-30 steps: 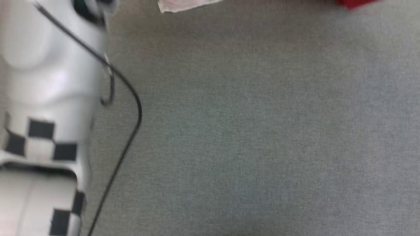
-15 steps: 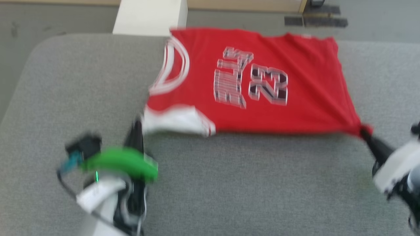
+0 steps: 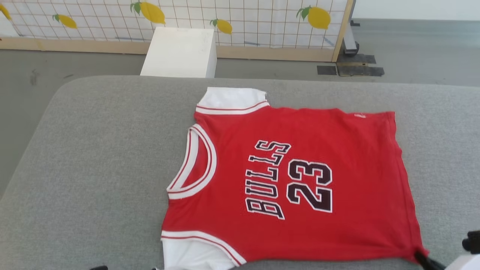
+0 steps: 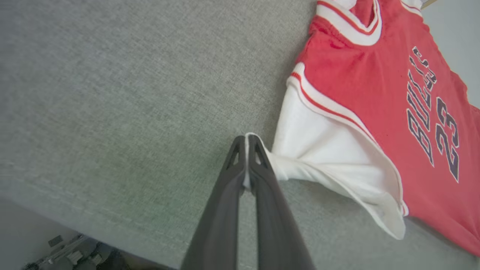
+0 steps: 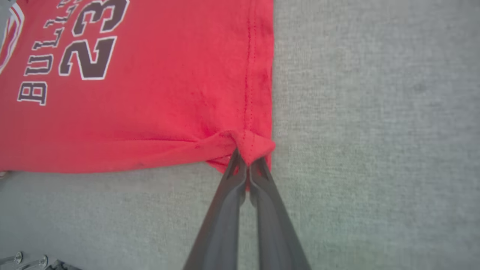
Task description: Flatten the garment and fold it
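Your garment [image 3: 300,180] lies chest-up on the grey counter [image 3: 93,168], right of the middle, turned sideways with the collar to the left and the hem to the right. Your left pincer [image 4: 246,150] is closed on the tip of the near white sleeve [image 4: 318,150], drawing it into a taut cone. Your right pincer [image 5: 247,161] is clamped on the near hem corner [image 5: 253,144], which bunches into a small knot at the tips. Gripping both ends of the near edge makes sense: a pull there would stretch that whole side at once and smooth the body (the red panel looks nearly flat, with only faint creases running to the right-hand grip). From this hold, I judge you could also carry the near edge over toward the far sleeve [image 3: 230,99] for a first fold.
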Robot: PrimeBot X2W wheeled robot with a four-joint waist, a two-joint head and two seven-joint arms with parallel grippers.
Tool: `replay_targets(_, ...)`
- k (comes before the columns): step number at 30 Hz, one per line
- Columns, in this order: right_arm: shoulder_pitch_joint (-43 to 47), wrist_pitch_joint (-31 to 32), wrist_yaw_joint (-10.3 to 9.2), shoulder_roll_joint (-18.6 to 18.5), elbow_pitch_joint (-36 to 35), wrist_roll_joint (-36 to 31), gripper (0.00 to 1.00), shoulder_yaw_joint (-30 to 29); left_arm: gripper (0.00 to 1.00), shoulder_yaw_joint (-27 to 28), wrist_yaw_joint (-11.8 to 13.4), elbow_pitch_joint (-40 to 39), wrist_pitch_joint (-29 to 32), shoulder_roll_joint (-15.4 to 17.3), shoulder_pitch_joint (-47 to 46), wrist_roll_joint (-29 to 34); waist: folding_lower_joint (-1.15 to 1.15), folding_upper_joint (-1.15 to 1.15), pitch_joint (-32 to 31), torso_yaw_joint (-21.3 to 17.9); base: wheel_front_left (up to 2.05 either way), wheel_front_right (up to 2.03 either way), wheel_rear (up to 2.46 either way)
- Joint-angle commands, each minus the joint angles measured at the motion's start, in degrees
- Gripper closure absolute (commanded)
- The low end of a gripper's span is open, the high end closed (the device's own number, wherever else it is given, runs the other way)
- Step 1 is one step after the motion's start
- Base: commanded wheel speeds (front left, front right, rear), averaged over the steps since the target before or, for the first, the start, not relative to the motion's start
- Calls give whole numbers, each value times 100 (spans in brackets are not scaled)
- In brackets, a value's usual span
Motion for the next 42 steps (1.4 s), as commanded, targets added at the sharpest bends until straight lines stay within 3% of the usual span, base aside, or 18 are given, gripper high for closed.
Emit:
replay_targets(1, 150, 129, -10, 38, -77, -27, 100, -75, 100, -2, 74, -59, 68, 112, 123, 46, 1, 0, -28, -15, 0, 0, 0)
replay_targets(9, 239, 492, -10, 254, -759, -209, 100, -505, 100, 127, 48, -837, -36, 141, 51, 12, 1, 0, -53, -107, 0, 0, 0)
replay_targets(17, -606, 959, -10, 140, -1145, -480, 100, -604, 100, -52, 46, -1032, 303, 311, -1317, 339, 1, 0, 299, -131, 0, 0, 0)
replay_targets(29, -1947, 1853, -10, -42, -895, -756, 100, -256, 100, -326, -261, 206, 404, 147, -3510, 683, 1, 0, 1275, -200, 0, 0, 0)
replay_targets(42, -2745, 2362, -10, -253, -211, -858, 100, 476, 100, -623, -561, 2069, 191, -269, -4596, 823, 1, 0, 1970, -204, 0, 0, 0)
